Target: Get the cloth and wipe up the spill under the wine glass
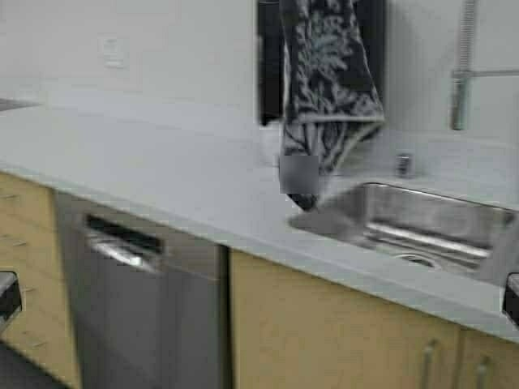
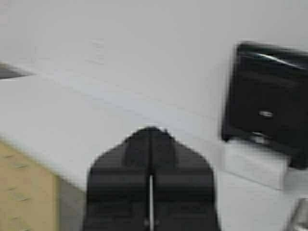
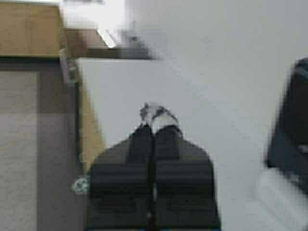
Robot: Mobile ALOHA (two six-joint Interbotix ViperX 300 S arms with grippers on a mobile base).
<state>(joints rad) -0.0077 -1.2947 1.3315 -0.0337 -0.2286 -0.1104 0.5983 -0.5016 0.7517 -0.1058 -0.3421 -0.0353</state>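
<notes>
High view first: we see the cloth (image 1: pixel 328 73), dark with a white floral pattern, hanging in the air above the countertop (image 1: pixel 146 162), its lower end dangling just over the near-left corner of the steel sink (image 1: pixel 422 227). What holds it up is out of frame. No wine glass and no spill show in any of our pictures.

Our right wrist view shows the right gripper (image 3: pixel 153 127) with its jaws pressed together and a small bunch of patterned fabric caught at the tips, so we judge that this arm is carrying the cloth. Our left wrist view shows the left gripper (image 2: pixel 150 132) closed on nothing, hanging over the counter near a black dispenser (image 2: pixel 267 103) on the wall.

By our reading, the fetching step is done and the carrying step is in hand. The next move calls for finding the glass, which may mean driving the base along the counter, then lowering the cloth flat beside its foot while the free arm lifts the glass clear.
</notes>
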